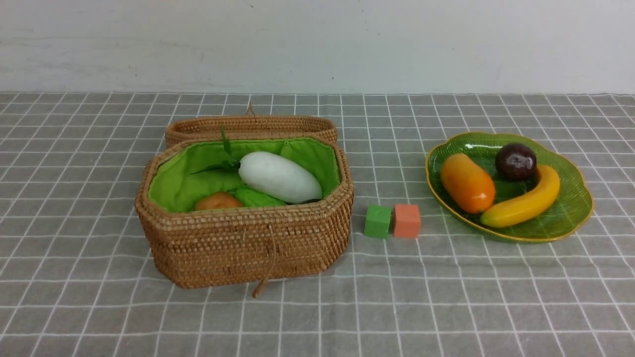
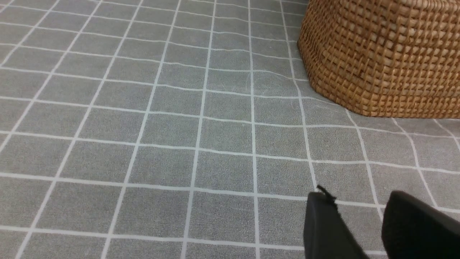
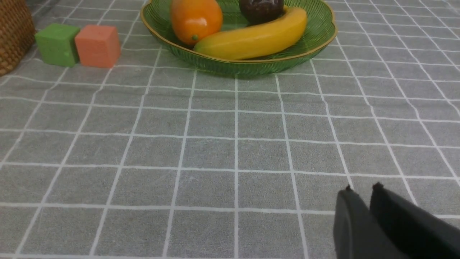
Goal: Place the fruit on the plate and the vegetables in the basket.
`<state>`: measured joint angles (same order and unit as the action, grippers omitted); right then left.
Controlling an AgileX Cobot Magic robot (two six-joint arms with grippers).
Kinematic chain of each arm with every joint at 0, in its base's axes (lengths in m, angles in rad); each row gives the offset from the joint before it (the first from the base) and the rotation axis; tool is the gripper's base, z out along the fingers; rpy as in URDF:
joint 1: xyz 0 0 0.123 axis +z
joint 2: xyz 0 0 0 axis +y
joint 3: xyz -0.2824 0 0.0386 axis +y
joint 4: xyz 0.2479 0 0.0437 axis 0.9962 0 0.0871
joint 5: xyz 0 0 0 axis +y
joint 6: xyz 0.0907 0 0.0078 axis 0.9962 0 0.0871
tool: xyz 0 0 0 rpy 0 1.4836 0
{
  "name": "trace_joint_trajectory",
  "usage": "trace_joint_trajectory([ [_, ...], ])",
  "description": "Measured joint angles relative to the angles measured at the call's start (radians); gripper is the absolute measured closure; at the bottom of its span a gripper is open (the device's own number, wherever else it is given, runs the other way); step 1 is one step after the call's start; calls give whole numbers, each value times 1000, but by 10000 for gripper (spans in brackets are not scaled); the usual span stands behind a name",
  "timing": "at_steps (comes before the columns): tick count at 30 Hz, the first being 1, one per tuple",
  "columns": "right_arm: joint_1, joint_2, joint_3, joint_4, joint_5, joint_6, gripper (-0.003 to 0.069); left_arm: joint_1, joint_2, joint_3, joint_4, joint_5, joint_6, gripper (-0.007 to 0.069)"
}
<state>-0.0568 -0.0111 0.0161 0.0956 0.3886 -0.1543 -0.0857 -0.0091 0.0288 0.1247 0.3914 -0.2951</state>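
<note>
The basket [image 1: 245,243] is sitting open on the left half of the grey checked tablecloth [image 1: 317,307], with its woven lid [image 1: 250,126] lying just behind it, touching the back rim. Inside the green lining, the white radish [image 1: 279,177] is lying on top, leaves toward the back left. The tan-orange potato [image 1: 218,201] is showing at the front, and a patch of the light green cucumber [image 1: 258,198] is peeking out under the radish. Only a dark sliver of the eggplant is showing under the radish's right end.

The plate [image 1: 570,218] is sitting well to the right of the basket. It is holding the mango [image 1: 467,182] on its left side, the mangosteen [image 1: 516,161] toward the back, and the banana [image 1: 521,203] curving along the front right, touching the mangosteen.

A green cube [image 1: 377,221] and an orange cube [image 1: 407,220] are resting side by side, touching, on the cloth between basket and plate.

The left gripper [image 2: 359,201] is hanging low over bare cloth near the basket's wall, fingers parted with a clear gap, holding nothing. The right gripper [image 3: 361,190] is hanging over bare cloth in front of the plate, fingers only slightly apart, a thin gap between the tips, holding nothing.
</note>
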Motion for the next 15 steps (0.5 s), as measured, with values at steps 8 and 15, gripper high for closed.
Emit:
trace_joint_trajectory([
  [8,1,0,0,0,0,0,564,0,0,0,0,0,0,386],
  [15,1,0,0,0,0,0,553,0,0,0,0,0,0,386],
])
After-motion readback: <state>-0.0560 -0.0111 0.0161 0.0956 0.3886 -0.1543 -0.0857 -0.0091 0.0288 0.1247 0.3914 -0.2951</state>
